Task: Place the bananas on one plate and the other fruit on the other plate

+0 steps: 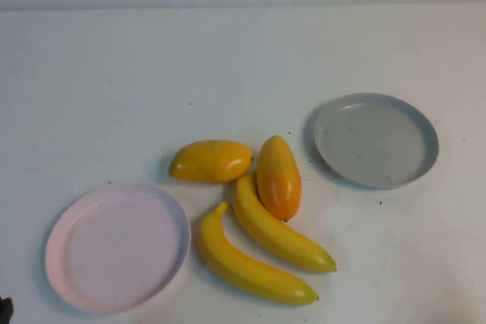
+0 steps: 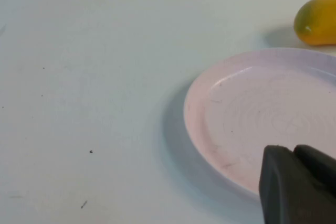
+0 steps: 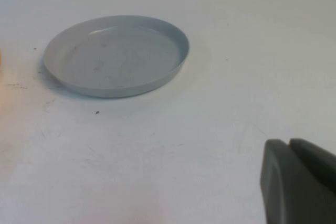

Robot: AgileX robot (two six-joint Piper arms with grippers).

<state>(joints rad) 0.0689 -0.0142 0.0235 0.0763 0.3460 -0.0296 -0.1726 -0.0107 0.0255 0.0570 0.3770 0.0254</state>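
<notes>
Two yellow bananas [image 1: 254, 267] [image 1: 277, 229] lie side by side at the table's middle front. Two orange-yellow mangoes [image 1: 210, 161] [image 1: 278, 177] lie just behind them, the right one touching a banana. The pink plate [image 1: 57, 263] sits empty at the front left, the grey plate [image 1: 429, 149] empty at the right. My left gripper [image 2: 294, 149] is shut and empty just short of the pink plate's [image 2: 194, 119] near rim; one mango [image 2: 317, 19] shows beyond the plate. My right gripper [image 3: 290, 141] is shut and empty over bare table, well short of the grey plate [image 3: 121, 90].
The white table [image 1: 114, 81] stretches bare behind and to the left of the fruit. A dark bit of the left arm [image 1: 4, 310] shows at the front left corner. The right arm is out of the high view.
</notes>
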